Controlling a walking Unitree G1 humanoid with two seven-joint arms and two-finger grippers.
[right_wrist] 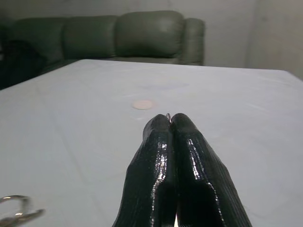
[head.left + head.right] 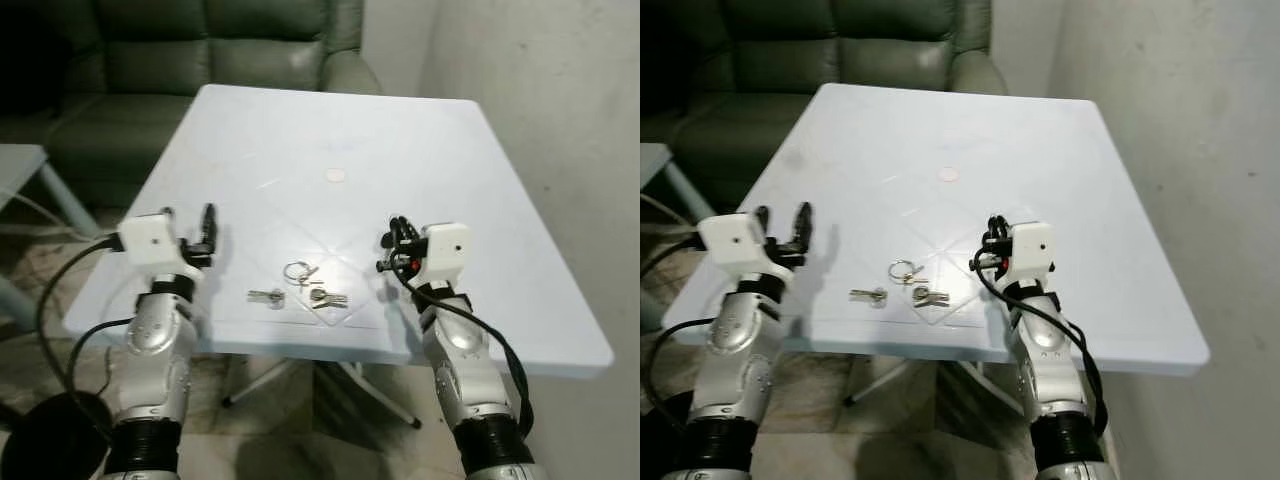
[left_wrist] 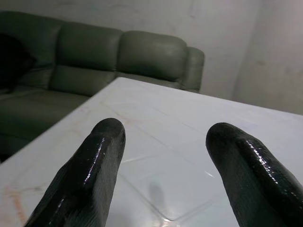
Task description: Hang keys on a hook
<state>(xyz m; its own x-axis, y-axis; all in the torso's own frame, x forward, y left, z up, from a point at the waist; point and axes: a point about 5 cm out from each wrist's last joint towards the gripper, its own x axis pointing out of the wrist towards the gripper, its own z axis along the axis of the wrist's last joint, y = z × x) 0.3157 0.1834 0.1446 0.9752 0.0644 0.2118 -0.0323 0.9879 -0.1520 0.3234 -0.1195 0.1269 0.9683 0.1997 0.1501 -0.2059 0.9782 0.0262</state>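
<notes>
Keys (image 2: 303,287) lie flat near the front edge of a smooth, pale plastic table (image 2: 340,130), between the robot's two raised grippers: a thin wire ring (image 2: 297,270) with small metal keys fanned below it, their long axes running roughly along the table's front edge. The right gripper (image 2: 393,245) hovers just beside the keys on their right, glossy ribbed black fingers (image 1: 173,156) pressed together, with something thin and glinting at their tips that cannot be identified. The left gripper (image 2: 200,232) hangs left of the keys, fingers (image 3: 94,175) spread and empty. The right looks slightly nearer. Behind the table stands a grey-green padded sofa (image 2: 200,50). The pink dot (image 2: 335,176) beyond the keys cannot be identified.
</notes>
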